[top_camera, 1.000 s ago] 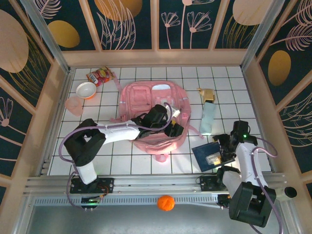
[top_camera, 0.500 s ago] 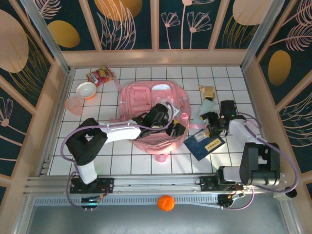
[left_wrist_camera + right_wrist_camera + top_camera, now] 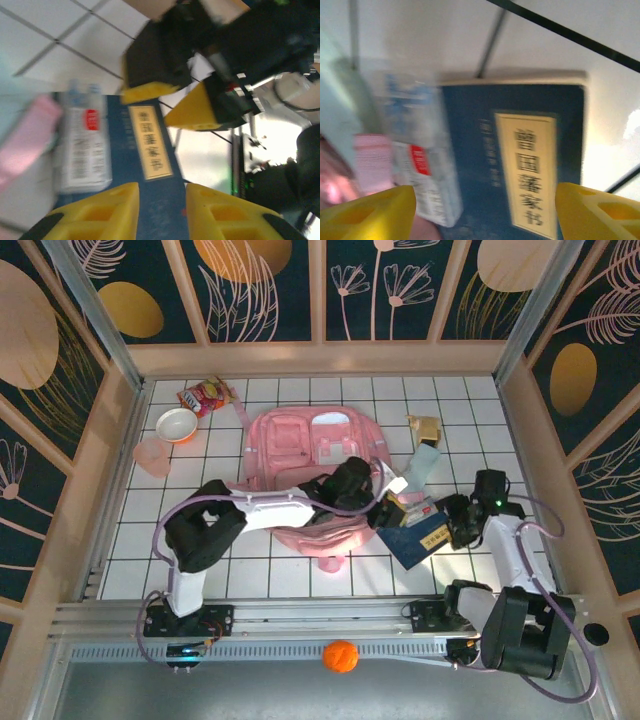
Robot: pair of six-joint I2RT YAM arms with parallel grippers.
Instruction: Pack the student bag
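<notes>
– Where does the student bag (image 3: 285, 445) lie?

– Flat on the white tiled table (image 3: 480, 400), about mid-table and towards the far side. The left arm reaches across its near part to its right edge.

– And the left gripper (image 3: 385, 508)?

– It hangs just right of the bag, over a dark blue book (image 3: 408, 545). In its wrist view the left gripper (image 3: 160, 192) has its yellow fingers (image 3: 107, 210) spread, with the book's cover (image 3: 150, 200) showing in the gap and nothing pinched.

– What of the right gripper (image 3: 450, 524)?

– It sits at the book's right side, facing the left one. Its own camera shows the right gripper (image 3: 485, 192) spread wide above the book (image 3: 520, 165), grasping nothing. The left wrist view catches it too (image 3: 170, 102), jaws parted.

– Anything on the book?

– A blurred white packet with a red mark (image 3: 420, 167) overlaps the cover's edge, beside a pink strap (image 3: 370, 152).

– Elsewhere?

– A pale green pouch (image 3: 422, 472) leans just right of the bag. A bowl (image 3: 176, 424), a pink cup (image 3: 152, 455) and a snack packet (image 3: 205, 395) sit at the far left.
</notes>
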